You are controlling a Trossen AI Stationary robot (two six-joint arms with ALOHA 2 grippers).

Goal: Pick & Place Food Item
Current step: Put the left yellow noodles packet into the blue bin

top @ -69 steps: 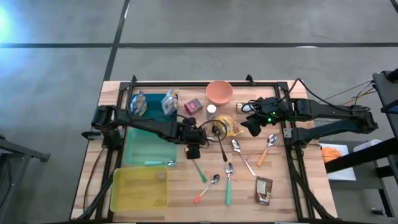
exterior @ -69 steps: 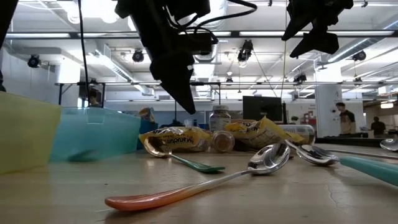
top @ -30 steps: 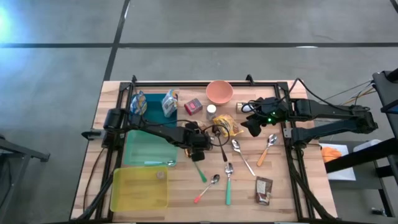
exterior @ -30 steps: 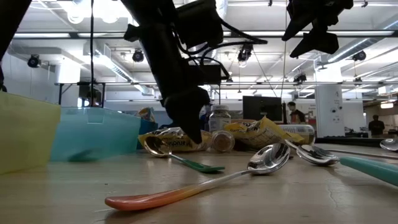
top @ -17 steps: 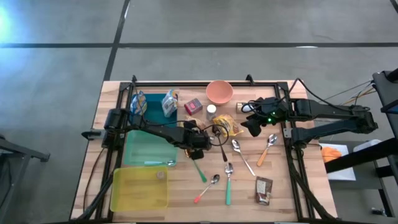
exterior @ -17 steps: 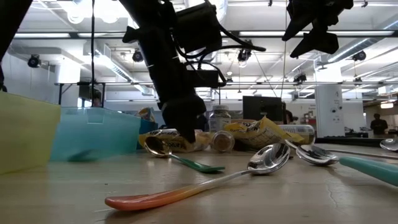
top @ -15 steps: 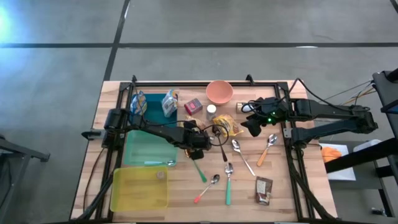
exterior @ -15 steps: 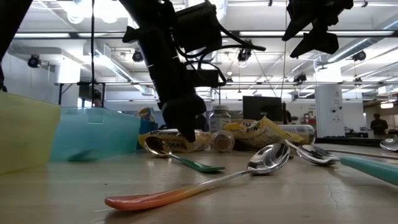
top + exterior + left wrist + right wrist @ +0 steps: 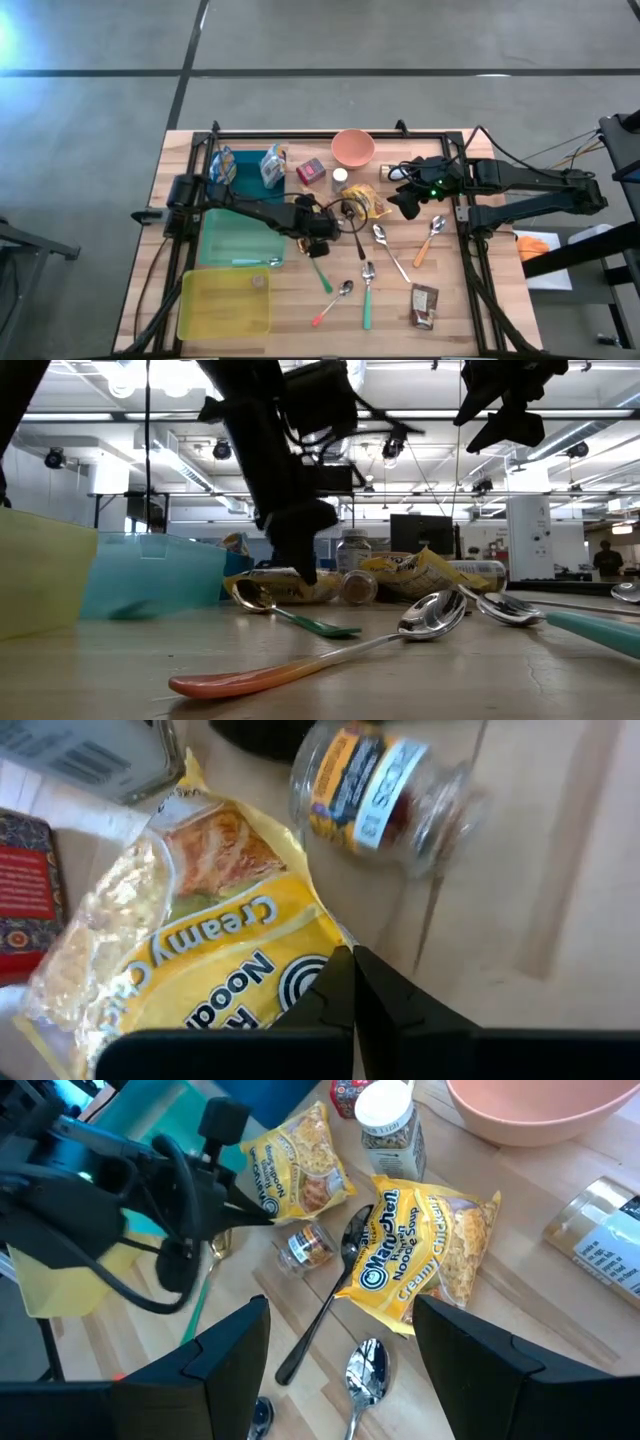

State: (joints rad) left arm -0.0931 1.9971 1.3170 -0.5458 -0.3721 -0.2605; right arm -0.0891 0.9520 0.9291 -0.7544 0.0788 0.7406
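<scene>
A wooden table (image 9: 450,300) seen from above holds two dark robot arms and a scatter of food and cutlery. The left gripper (image 9: 352,982) sits low near the table's middle, its two fingers pinched fully together on the edge of a yellow creamy chicken noodle packet (image 9: 190,950); in the left wrist view the fingertips meet right at the packet's rim. Just beside that packet lies a small glass jar (image 9: 385,792) on its side, and a red box (image 9: 25,870) sits at the packet's far side. The right gripper (image 9: 340,1342) hangs above the table's right half with its fingers spread wide apart, holding nothing. Below it, in the right wrist view, lies a second yellow Maruchan noodle packet (image 9: 425,1255), with a black spoon (image 9: 330,1295) resting across its edge and a white-lidded spice jar (image 9: 388,1120) just beyond. A pink bowl (image 9: 352,148) stands near the table's back edge. At the left side sit a teal bin (image 9: 238,240) and, nearer the front, a yellow bin (image 9: 222,305). Several spoons lie on the front half, among them a green-handled spoon (image 9: 322,275) and an orange-handled spoon (image 9: 300,665), and a brown snack wrapper (image 9: 424,305) lies toward the front right.
</scene>
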